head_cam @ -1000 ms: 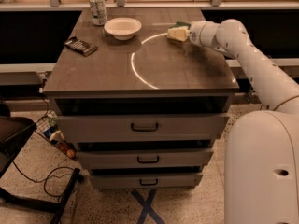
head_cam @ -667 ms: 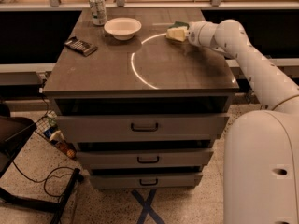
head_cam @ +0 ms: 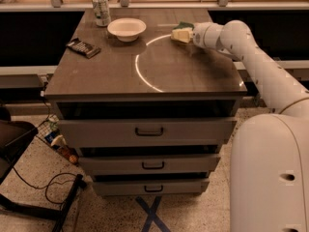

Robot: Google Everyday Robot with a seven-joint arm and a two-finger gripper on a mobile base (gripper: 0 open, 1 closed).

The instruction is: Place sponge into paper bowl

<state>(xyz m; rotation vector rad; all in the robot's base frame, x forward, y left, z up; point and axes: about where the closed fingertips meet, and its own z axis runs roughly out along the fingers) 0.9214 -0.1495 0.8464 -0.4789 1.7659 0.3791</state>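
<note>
The white paper bowl (head_cam: 126,29) stands on the far left part of the grey cabinet top (head_cam: 145,76). My gripper (head_cam: 179,35), white, reaches in from the right and sits low over the far right part of the top, a hand's width to the right of the bowl. A cream-yellow block with a dark green top, the sponge (head_cam: 185,26), shows at the gripper's tip. Only one end of the sponge is hidden by the gripper. The sponge is held in the gripper.
A silver drink can (head_cam: 101,8) stands behind the bowl at the far left. A dark flat device (head_cam: 83,47) lies at the left edge. A bright ring of reflected light (head_cam: 140,71) marks the top. Drawers (head_cam: 147,131) face me below.
The gripper has shifted very slightly to the left, toward the bowl. Nothing else has moved.
</note>
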